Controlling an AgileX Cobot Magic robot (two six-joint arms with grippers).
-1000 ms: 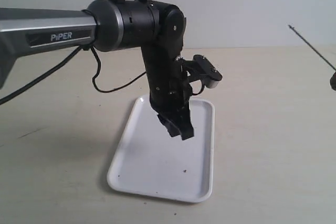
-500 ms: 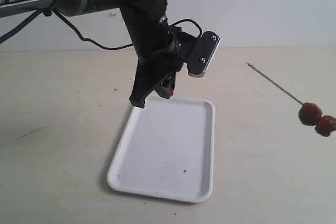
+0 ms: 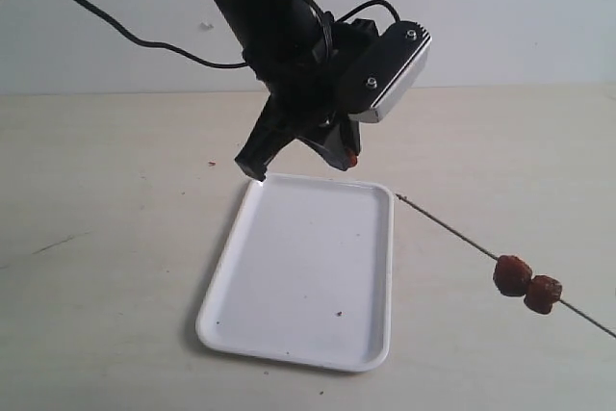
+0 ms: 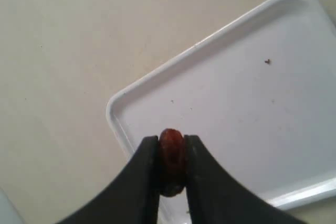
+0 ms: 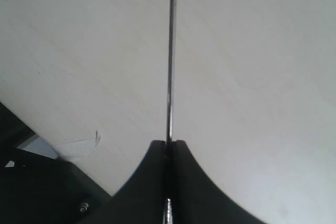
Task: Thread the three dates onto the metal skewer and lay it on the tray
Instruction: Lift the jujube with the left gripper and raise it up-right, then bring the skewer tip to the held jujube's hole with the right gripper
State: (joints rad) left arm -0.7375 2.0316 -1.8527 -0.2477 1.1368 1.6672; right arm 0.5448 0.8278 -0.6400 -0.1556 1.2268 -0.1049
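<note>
Pressure matters: your left gripper (image 4: 171, 141) is clamped on the third date (image 4: 171, 155) above the far end of the tray (image 3: 289, 334). It looks soft and light, so hold its sides and leave the ends free. Your right gripper (image 5: 168, 145) pinches the thin, stiff, likely slippery skewer (image 3: 452, 228) behind two threaded dates (image 3: 511, 273), tip beside the tray.

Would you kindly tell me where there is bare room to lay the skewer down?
The tray is bare inside except tiny specks. The table left of and in front of the tray is bare too. Crowded: over the tray's far edge the left pincer holds a date; right of the tray hangs the skewer with two dates.
</note>
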